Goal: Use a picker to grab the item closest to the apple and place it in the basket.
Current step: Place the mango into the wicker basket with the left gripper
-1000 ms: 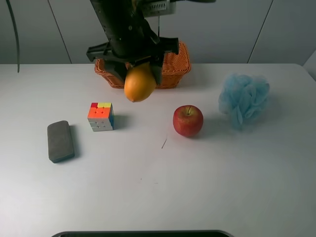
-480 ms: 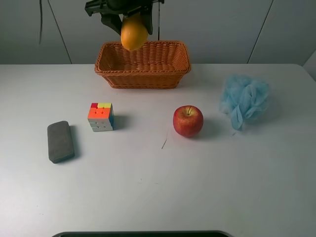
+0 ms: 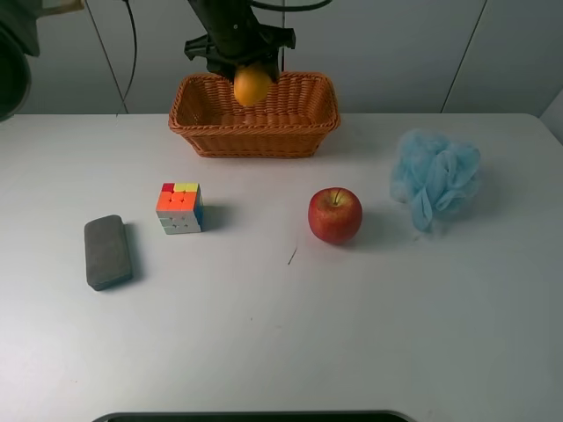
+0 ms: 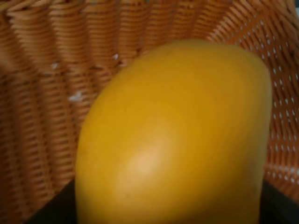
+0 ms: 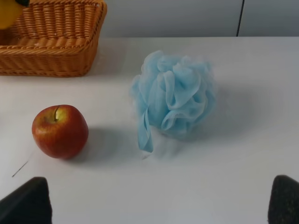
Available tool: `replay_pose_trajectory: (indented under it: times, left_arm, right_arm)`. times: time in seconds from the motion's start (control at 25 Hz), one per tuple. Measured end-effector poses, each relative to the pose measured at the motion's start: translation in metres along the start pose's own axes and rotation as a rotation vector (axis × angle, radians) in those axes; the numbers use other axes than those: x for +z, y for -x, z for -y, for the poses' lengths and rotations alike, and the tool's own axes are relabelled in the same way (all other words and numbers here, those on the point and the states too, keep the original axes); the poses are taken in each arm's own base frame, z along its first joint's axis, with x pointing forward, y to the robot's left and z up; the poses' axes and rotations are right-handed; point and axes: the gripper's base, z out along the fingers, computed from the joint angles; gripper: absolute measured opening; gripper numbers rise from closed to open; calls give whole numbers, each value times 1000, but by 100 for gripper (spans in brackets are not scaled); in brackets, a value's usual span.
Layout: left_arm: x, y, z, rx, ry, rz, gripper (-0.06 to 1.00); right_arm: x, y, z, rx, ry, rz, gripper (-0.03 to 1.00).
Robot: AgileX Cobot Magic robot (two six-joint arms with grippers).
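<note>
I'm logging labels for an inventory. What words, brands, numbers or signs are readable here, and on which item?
None: no readable text appears in any view.
The mango, basket, apple, puzzle cube, blue bath pouf and grey block show no print, sticker or number.

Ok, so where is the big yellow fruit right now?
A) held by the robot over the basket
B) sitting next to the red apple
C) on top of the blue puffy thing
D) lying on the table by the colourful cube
A: the mango is clamped in the jaws of the left gripper over the wicker basket, whose weave fills the left wrist view behind it.
</note>
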Motion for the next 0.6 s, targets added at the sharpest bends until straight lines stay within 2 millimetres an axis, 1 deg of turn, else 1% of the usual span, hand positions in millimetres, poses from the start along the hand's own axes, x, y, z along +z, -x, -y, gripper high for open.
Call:
replay_pose_trajectory:
  times: [0.16, 0.32, 0.48, 0.6]
  left_arm:
    - [27, -4, -4, 6, -3, 26, 59]
    - [45, -5, -10, 28, 8, 63, 59]
    - [55, -6, -17, 32, 14, 78, 59]
    - [56, -5, -18, 31, 15, 81, 59]
  right_arm:
    - [0, 0, 0, 0, 0, 0, 70]
    - [0, 0, 0, 0, 0, 0, 70]
    - [0, 0, 0, 0, 0, 0, 70]
    - [0, 0, 0, 0, 0, 0, 70]
